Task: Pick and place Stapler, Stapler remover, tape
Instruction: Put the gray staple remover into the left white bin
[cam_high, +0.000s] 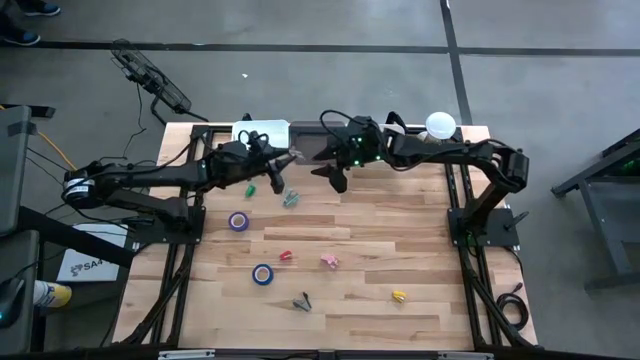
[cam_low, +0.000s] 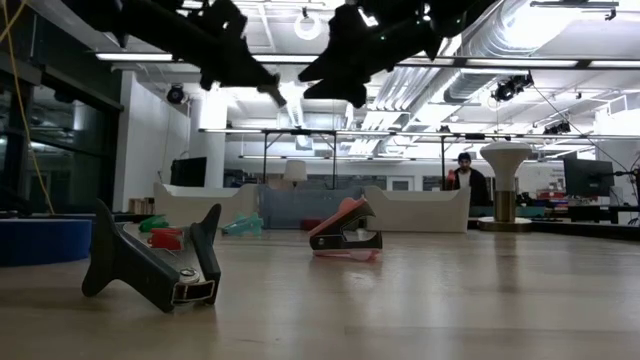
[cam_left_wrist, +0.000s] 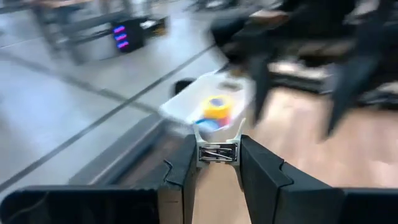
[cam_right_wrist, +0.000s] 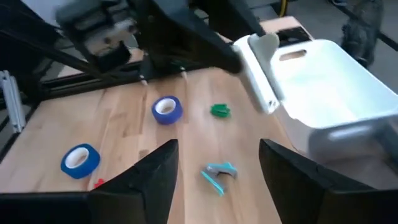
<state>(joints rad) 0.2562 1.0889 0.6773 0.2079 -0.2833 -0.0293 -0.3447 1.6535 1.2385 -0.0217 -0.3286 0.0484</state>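
our left claw (cam_left_wrist: 217, 163) grips a white staple remover (cam_left_wrist: 217, 151); we carry it squarely over the bin (cam_left_wrist: 208, 102) ahead before releasing; right claw (cam_right_wrist: 217, 163) gapes empty.

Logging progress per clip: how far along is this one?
Done: a yellow tape roll lies in the white bin. In hand: left pincer shut on a small whitish piece; right pincer open, empty. Left: purple tape, blue tape, dark staple remover, on the table.
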